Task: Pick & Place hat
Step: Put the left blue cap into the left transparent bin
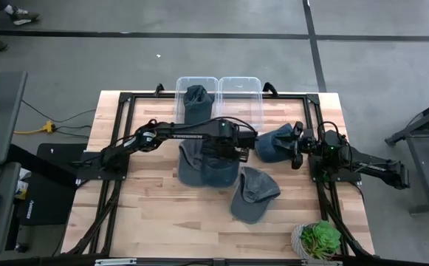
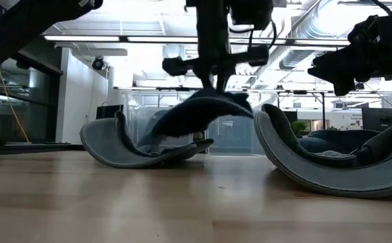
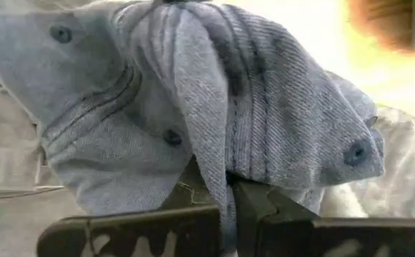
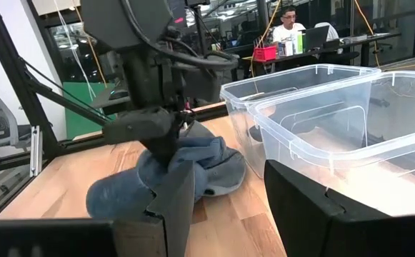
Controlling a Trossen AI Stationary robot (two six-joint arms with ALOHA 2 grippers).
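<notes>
- Left gripper (image 3: 228,214): fingers pressed together on a fold of grey-blue denim cap (image 1: 207,164), pinching the crown fabric; stitched eyelets visible on the cloth in the left wrist view.
- Low view: that cap (image 2: 182,125) is lifted, crown pulled up under the gripper, wholly clear of the wooden table (image 1: 155,214).
- Landmark = the two clear plastic bins (image 1: 241,92) at the table's far edge, side by side. The held cap hangs just in front of them, near table centre.
- The left bin (image 1: 196,83) already holds a dark denim cap (image 1: 196,100); the right bin looks empty of caps.
- Right gripper (image 4: 225,200): fingers spread, nothing between them; hovers in front of the right bin's right corner, above another dark cap (image 1: 275,144).
- Fourth cap (image 1: 252,193) lies upside down on the table, farther in front of the bins, toward the near edge.
- Potted succulent (image 1: 317,240) at the near right corner, well apart from the bins.
- Person seated at a desk (image 4: 287,28) in the room beyond the bins.
</notes>
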